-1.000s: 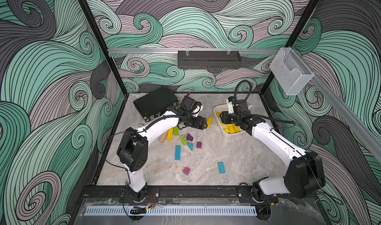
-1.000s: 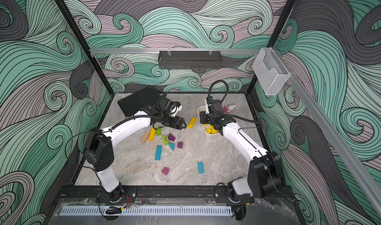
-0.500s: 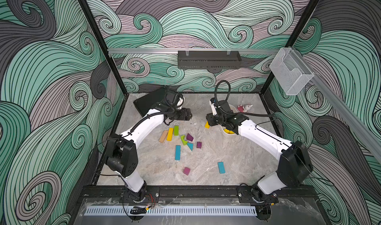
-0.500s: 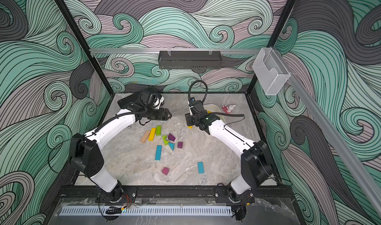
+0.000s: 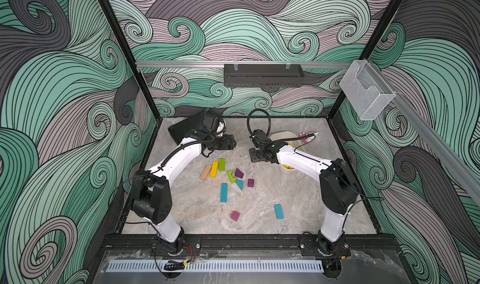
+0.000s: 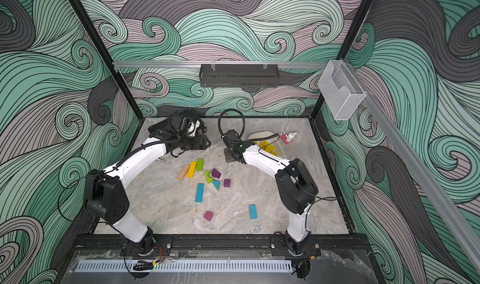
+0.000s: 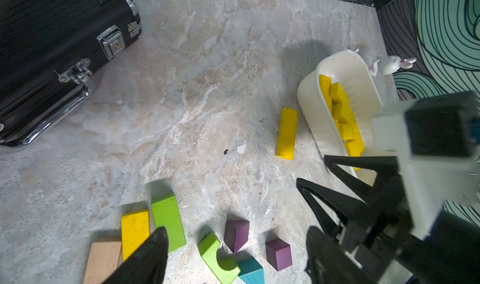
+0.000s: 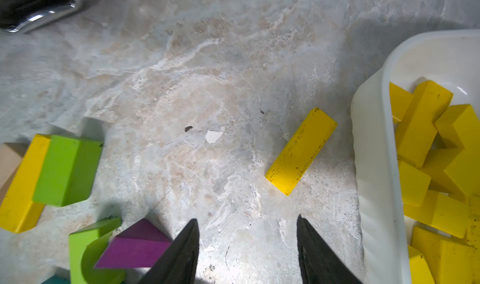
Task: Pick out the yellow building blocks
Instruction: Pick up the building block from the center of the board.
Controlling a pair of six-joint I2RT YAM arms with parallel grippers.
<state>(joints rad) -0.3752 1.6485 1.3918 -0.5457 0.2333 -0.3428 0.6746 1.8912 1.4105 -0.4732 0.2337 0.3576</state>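
two yellow building blocks are seen loose on the desk (image 5: 298, 191). one yellow bar (image 5: 214, 169) lies in the left cluster, pressed between a tan bar (image 5: 205, 172) and a lime-green bar (image 5: 221, 164), its long axis running from the front toward the back wall. a second yellow bar (image 8: 301, 151) lies flat just beside the white tub (image 8: 374, 165), long axis at a slant to the tub's side. a heap of yellow blocks (image 8: 436, 160) is held in the tub; its count cannot be told. two teal bars, one teal wedge, three purple pieces and two lime-green pieces are counted in all. the left gripper (image 7: 233, 256) has its fingers parted and empty; the right gripper (image 8: 248, 243) has its fingers parted and empty, above bare marbled stone. a black case (image 7: 52, 35) rests at the back left; swirl-patterned walls enclose the desk.
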